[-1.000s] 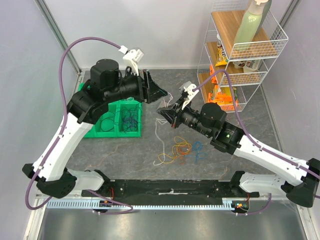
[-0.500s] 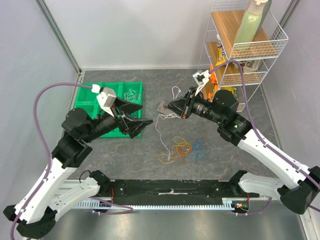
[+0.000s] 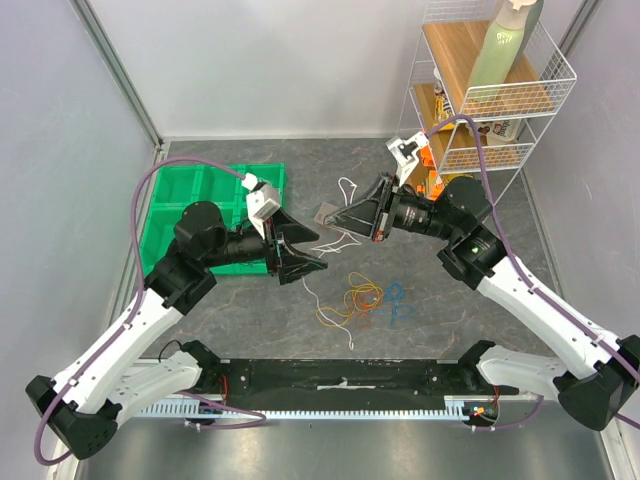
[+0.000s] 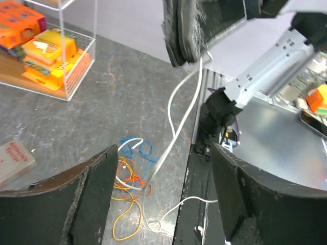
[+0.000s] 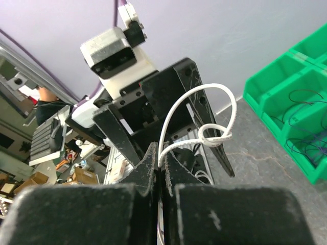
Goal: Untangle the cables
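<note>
My right gripper (image 3: 338, 220) is shut on a white cable (image 3: 346, 185) and holds it above the table. In the right wrist view the white cable (image 5: 214, 133) shows a knot just past the closed fingertips (image 5: 153, 153). My left gripper (image 3: 303, 264) is open and empty, facing the right gripper. In the left wrist view the white cable (image 4: 176, 122) hangs from the right gripper (image 4: 185, 35) down between my open fingers (image 4: 97, 173). A tangle of yellow, orange-red and blue cables (image 3: 362, 300) lies on the table, also in the left wrist view (image 4: 130, 171).
A green compartment bin (image 3: 190, 195) stands at the left, with dark purple wires in one cell (image 5: 306, 135). A white wire rack (image 3: 470, 130) with boxes and a bottle stands at the back right. A small flat card (image 3: 326, 212) lies below the right gripper.
My left arm has come down from over the green bin and swung to the front, towards the hanging white cable. My right gripper has risen a little, still holding the white cable.
</note>
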